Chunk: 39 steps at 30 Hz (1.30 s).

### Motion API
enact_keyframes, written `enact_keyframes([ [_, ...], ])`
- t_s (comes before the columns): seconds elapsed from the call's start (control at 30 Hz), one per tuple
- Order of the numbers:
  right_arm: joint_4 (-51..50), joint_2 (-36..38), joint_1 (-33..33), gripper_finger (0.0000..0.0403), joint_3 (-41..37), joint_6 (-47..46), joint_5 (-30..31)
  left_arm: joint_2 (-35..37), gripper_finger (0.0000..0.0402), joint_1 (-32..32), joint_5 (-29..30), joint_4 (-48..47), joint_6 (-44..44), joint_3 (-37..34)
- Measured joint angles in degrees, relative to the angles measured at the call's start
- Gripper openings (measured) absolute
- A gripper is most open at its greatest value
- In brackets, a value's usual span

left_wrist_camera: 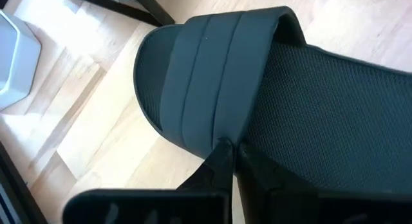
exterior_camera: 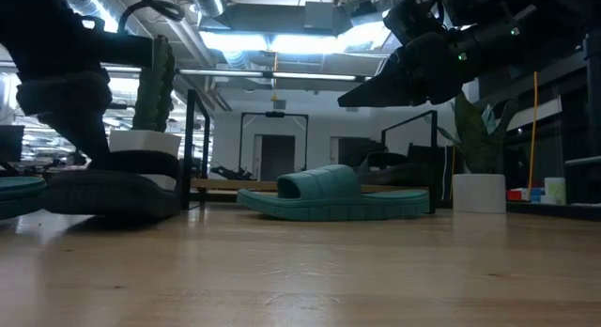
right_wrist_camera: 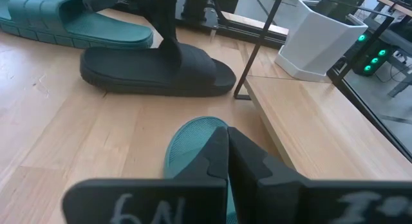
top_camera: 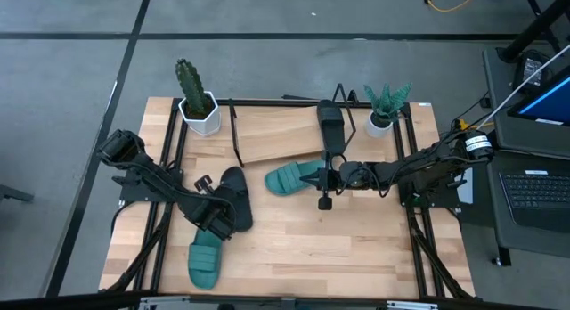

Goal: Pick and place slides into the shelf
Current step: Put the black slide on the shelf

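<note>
Left wrist view: left pincer (left_wrist_camera: 230, 149) clamped on black slide (left_wrist_camera: 290, 82) strap.

Even, bright overhead light; glaring ceiling lamps (exterior_camera: 282, 40) behind silhouetted arms; blurred foreground tabletop (exterior_camera: 300, 280).
</note>
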<state>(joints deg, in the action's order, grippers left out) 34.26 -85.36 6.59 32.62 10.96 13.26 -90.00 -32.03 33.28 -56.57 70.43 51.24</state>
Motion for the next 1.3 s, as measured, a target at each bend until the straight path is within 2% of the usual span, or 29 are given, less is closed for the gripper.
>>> enact_keyframes([
  [0.33,0.0,0.0,0.0,0.0009,0.0,-0.2,0.0,0.0,0.0001,0.0,0.6,-0.8,-4.0,7.2],
  [0.63,2.0,0.0,1.7,0.0026,0.2,-0.2,0.0,0.0,0.0000,0.0,7.4,-1.1,-6.6,10.2],
  [0.77,1.2,0.0,3.5,0.0024,3.3,1.8,0.1,0.0,0.0000,0.0,9.2,-1.0,-6.6,10.5],
  [1.07,-16.7,0.0,6.7,0.0046,16.6,4.5,3.9,0.0,0.0000,0.0,19.7,2.0,-6.7,10.6],
  [1.3,-23.1,0.0,7.7,0.0079,22.5,4.5,4.2,0.0,0.0000,-1.5,21.1,2.7,-6.7,10.6],
])
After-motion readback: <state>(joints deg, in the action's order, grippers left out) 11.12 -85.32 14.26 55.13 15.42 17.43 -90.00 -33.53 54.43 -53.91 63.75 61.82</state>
